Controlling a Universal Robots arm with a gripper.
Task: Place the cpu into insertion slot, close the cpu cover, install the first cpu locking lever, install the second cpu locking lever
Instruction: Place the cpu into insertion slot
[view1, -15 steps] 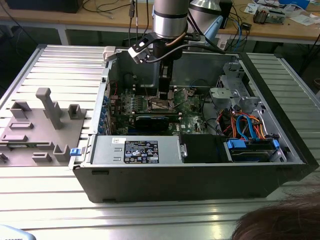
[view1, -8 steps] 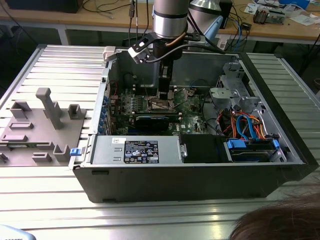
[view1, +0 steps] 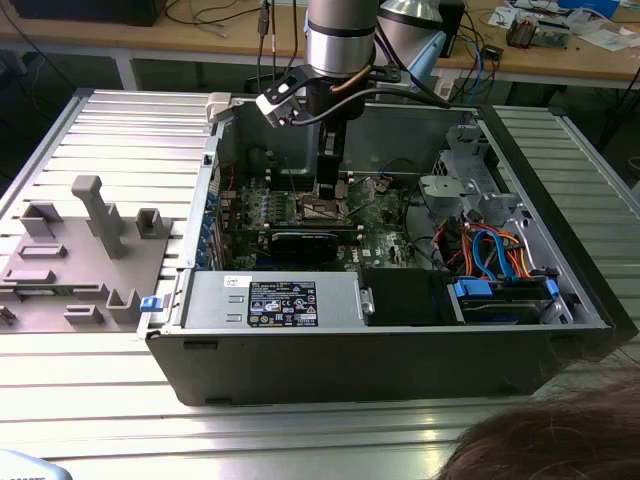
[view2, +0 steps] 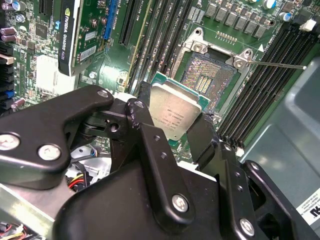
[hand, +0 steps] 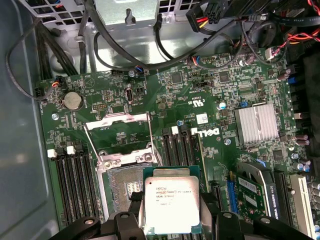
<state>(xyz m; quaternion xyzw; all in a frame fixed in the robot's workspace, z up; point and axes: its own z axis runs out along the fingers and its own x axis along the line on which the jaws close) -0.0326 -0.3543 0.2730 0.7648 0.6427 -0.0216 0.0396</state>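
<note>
The tool grips the cpu by its edges, hovering just beside the open insertion slot. It seems slightly tilted; lowered off-square, it could bend the slot's pins.

The silver cylindrical arm ends in a matte black claw fastened with silver screws.

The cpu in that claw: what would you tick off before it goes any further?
1. cpu clamped at two opposite edges by the gripper: ok.
2. insertion slot bare, contacts uncovered: ok.
3. cpu cover swung open: ok.
4. locking lever released, off the slot: ok.
5. cpu squared up over the slot: not yet.
</note>
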